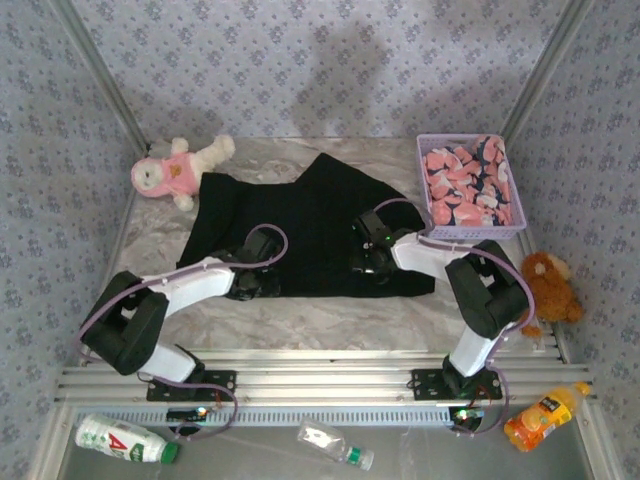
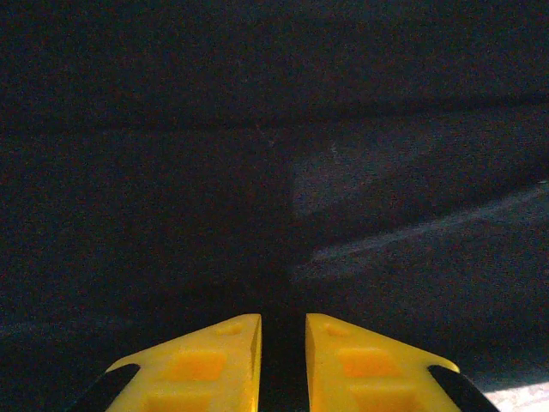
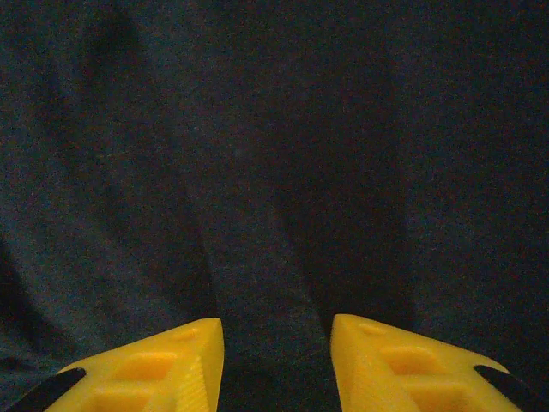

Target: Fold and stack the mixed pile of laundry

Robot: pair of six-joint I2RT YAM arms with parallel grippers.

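Black T-shirt (image 1: pixel 310 215) seems mid-fold: left end effector (image 2: pixel 283 322) barely apart, right end effector (image 3: pixel 276 324) wider, near its 6 o'clock hem; next calls for gripping an edge.

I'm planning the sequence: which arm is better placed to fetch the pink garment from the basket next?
Right, probably. The basket holding the pink garment sits at the table's far right, just beyond the right gripper; the left gripper is over the black T-shirt's near left part, farther away.
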